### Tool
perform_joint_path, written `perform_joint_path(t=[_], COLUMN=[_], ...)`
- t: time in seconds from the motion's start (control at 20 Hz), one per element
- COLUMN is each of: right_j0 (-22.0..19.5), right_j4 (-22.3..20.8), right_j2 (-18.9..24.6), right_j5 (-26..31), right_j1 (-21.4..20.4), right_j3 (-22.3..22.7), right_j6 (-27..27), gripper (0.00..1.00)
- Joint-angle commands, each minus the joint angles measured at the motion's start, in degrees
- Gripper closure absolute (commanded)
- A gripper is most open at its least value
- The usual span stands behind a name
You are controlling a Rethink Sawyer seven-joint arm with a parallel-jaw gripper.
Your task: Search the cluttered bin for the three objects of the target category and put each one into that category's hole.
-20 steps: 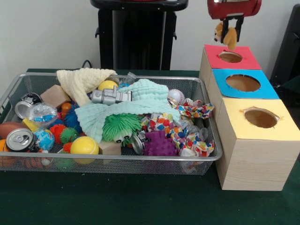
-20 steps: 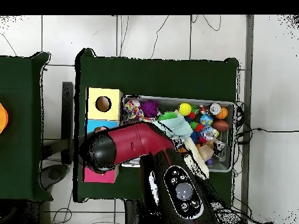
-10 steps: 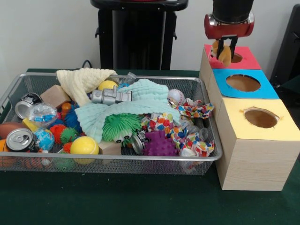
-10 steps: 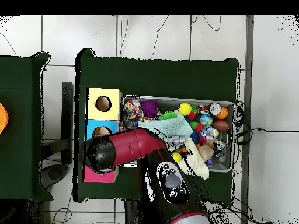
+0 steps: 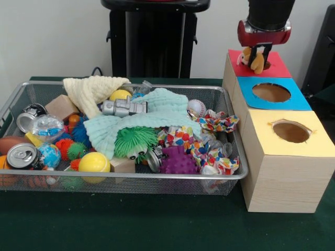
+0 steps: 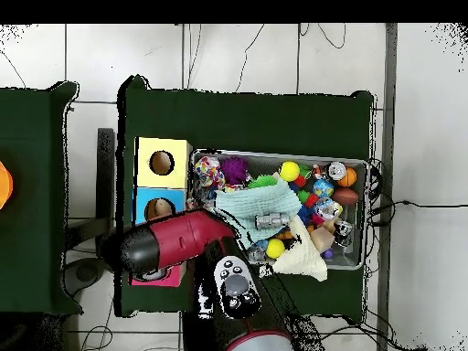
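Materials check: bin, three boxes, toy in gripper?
Bin: metal wire mesh, silvery rim. Boxes: pale wood by the grain, tops matte red, blue, yellow, probably paper. Toy in gripper: fuzzy tan plush, likely stuffed fabric.

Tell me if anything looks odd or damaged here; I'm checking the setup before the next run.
Only one thing: the yellow box's hole has a ragged, torn-looking rim, unlike the clean blue hole. The gripper holds a small plush toy over the red box, and nothing has spilled outside the wire bin.

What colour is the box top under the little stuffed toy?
Red box top, best in the front view, beneath the toy.
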Motion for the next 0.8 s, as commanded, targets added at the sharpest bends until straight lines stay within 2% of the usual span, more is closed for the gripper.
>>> perform_joint_path(t=[0.05,0.35,0.8], right_j0=[2.5,2.1,0.5], right_j4=[1.9,1.6,-1.9], right_j2=[-3.7,-4.7,-6.6], right_j5=[-0.1,0.1,-4.2], right_j1=[0.1,1.0,8.7], right_j3=[-1.7,-2.8,-7.5], right_j6=[11.2,8.4,5.5], gripper=[1.0,1.0,1.0])
